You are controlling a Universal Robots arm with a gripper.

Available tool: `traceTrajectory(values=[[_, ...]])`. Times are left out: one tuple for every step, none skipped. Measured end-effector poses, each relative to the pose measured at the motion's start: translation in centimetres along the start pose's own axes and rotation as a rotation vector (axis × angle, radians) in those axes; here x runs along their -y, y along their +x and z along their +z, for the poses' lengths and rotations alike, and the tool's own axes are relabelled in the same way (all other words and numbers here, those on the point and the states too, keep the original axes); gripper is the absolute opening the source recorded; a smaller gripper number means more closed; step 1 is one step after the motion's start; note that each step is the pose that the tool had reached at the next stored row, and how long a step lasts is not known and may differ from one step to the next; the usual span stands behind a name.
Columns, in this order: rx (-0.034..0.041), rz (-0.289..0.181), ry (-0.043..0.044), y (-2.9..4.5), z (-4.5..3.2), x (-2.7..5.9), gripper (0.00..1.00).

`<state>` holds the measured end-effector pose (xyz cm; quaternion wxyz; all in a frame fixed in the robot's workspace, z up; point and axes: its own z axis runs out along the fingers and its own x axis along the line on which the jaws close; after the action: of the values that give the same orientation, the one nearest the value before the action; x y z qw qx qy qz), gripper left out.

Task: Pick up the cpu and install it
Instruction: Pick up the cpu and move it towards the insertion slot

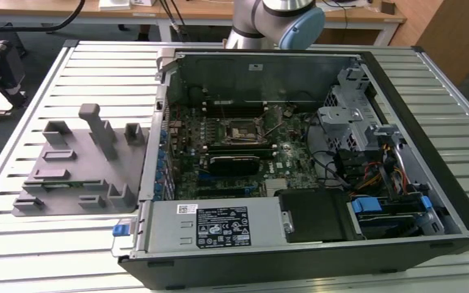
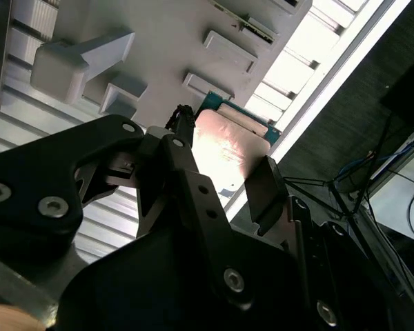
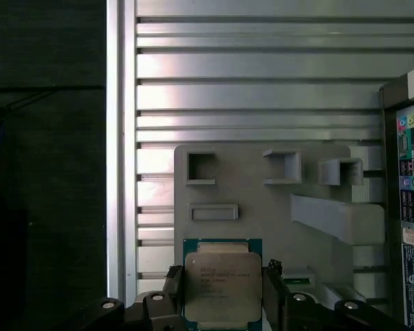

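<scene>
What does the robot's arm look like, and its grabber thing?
The arm is a smooth silver-grey tube with a round pale blue cap on its joint. The gripper is all black, with two chunky jointed fingers dotted with shiny round silver screws.

Centre of frame: tool (image 2: 224, 148), black fingers (image 2: 265, 189) closed against opposite edges of the cpu (image 2: 228, 155), pale and glossy, green-rimmed. Beyond: grey fixture plate (image 2: 159, 41) with raised blocks, on slatted surface (image 2: 317, 62).
</scene>
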<state>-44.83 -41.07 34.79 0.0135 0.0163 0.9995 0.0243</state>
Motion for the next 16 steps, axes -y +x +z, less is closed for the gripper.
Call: traceTrajectory(values=[[0.0002,0.0,0.0,0.0,-0.07,0.0,0.54],[0.0004,0.0,0.0,0.01,-0.15,-0.01,0.54],[0.0006,0.0,0.0,0.01,-0.23,-0.02,0.54],[0.0009,0.0,-0.0001,0.01,-0.31,-0.02,0.54],[0.001,0.0,0.0,0.01,-0.4,-0.03,0.54],[0.001,0.0,0.0,0.01,-0.51,-0.04,0.54],[0.0012,0.0,0.0,0.01,-0.62,-0.04,0.54],[0.0013,0.0,0.0,0.02,-0.74,-0.05,0.54],[0.0015,0.0,0.0,0.02,-0.87,-0.06,0.54],[0.0017,0.0,0.0,0.02,-1.02,-0.07,0.54],[0.0018,0.0,0.0,0.02,-1.18,-0.08,0.54],[0.002,0.0,-0.0001,0.02,-1.34,-0.09,0.54],[0.0023,0.0,-0.0001,0.02,-1.52,-0.1,0.54],[0.0024,0.0,-0.0001,0.01,-1.68,-0.1,0.54],[0.0025,0.0,-0.0001,0.01,-1.86,-0.12,0.54],[0.0027,0.0,-0.0001,0.01,-2.02,-0.13,0.54]])
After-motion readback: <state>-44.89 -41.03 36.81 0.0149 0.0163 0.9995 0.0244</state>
